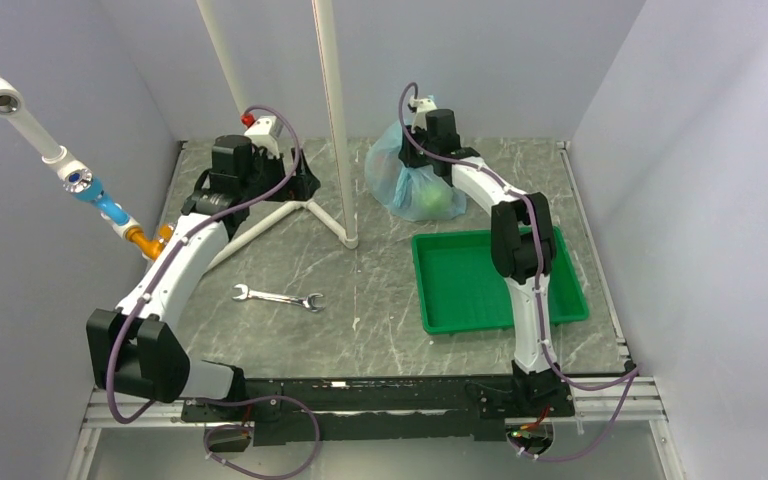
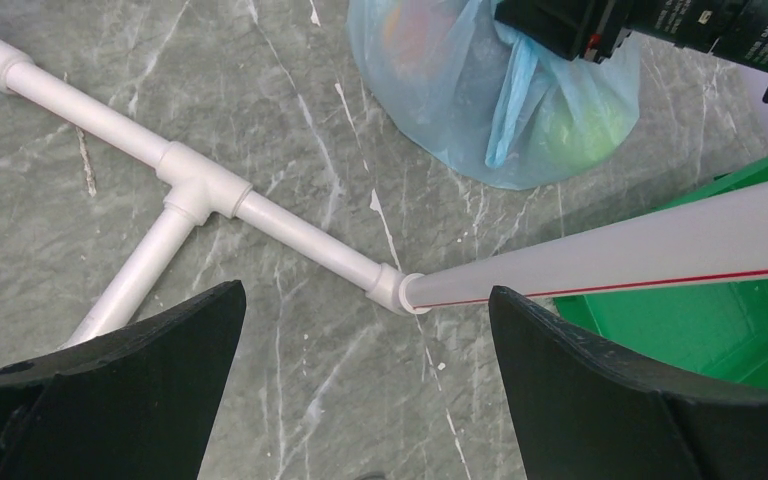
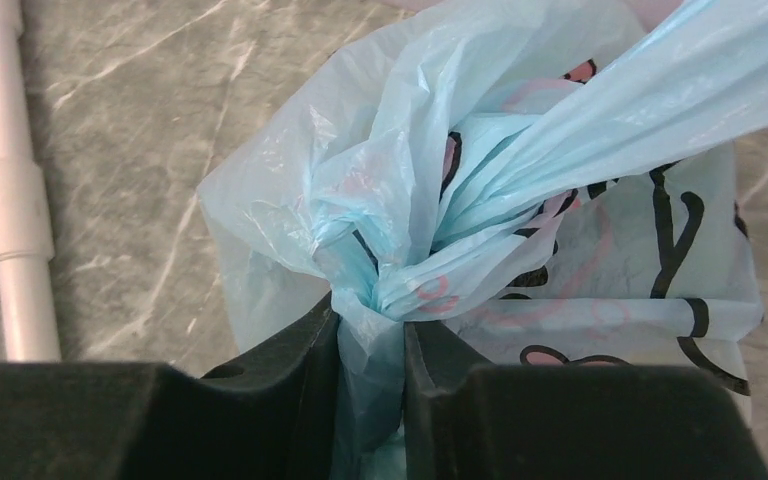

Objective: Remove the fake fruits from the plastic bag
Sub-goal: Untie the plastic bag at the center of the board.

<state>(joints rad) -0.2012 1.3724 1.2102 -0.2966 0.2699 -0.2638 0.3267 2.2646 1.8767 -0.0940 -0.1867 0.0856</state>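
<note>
The right gripper [image 3: 370, 345] is clamped on the gathered neck of the plastic bag [image 3: 290, 200]. The left gripper [image 2: 365, 298] is spread wide, with nothing held. The film is judged thin, soft and slippery, so the bunched neck is the preferred hold. The bag is seated on the table behind the green tray [image 1: 470, 285], in which no fruit is visible. The fake fruits [image 2: 580, 130], one green and one orange-toned, are seen through the film.

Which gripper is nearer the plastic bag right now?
Right. The right gripper is clamped on the gathered top of the plastic bag; the left gripper hangs open, apart, beyond the white pole.
</note>
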